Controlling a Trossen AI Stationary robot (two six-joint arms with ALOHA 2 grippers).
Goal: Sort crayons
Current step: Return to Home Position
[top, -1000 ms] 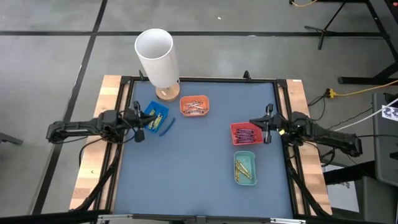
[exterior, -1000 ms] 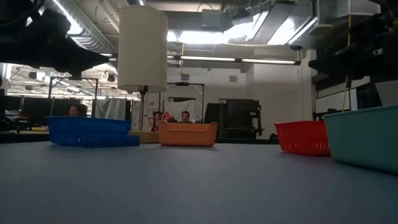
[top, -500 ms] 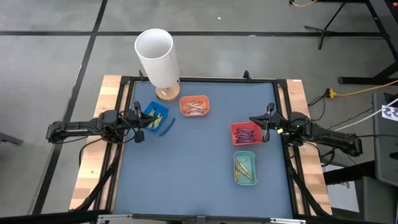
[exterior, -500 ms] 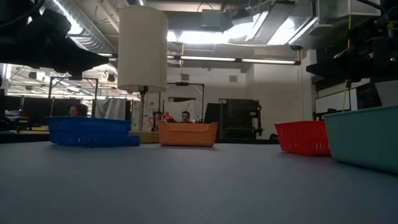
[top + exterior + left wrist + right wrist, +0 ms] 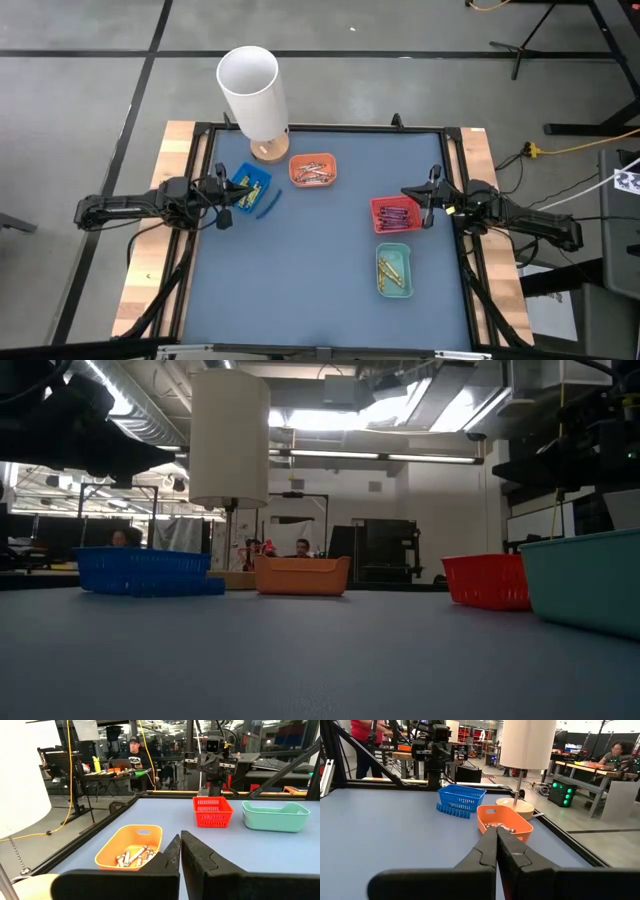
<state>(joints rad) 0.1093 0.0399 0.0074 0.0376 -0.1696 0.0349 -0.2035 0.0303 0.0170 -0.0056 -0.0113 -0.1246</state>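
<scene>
while both arms wait at the side edges of the desk [image 5: 320, 310], every crayon in view but the blue ones lies inside a tray. the left tool [image 5: 224, 203] hangs at the desk's left edge, just beside the blue tray [image 5: 263, 182]; the left wrist view shows its two dark fingers pressed together with nothing between them. the right tool [image 5: 429, 203] hangs at the right edge, just beside the red tray [image 5: 376, 215], and its fingers likewise meet tip to tip, empty

the yellow crayons [image 5: 250, 184] lie in the blue tray, on the far left part of the desk. the pale crayons [image 5: 314, 175] lie in a loose heap in the orange tray [image 5: 294, 170], near the far edge. the violet crayons [image 5: 398, 214] lie side by side in the red tray, and the yellowish crayons [image 5: 392, 265] lie in the green tray [image 5: 394, 292], just nearer than the red one on the right side

a short row of blue crayons [image 5: 266, 208] lies on the desk just beside the blue tray. a white lamp shade [image 5: 250, 85] stands on a round wooden base [image 5: 268, 150] at the far edge, between the blue and orange trays. beyond the desk, in the left wrist view, a person [image 5: 134, 750] sits at a cluttered workbench
</scene>
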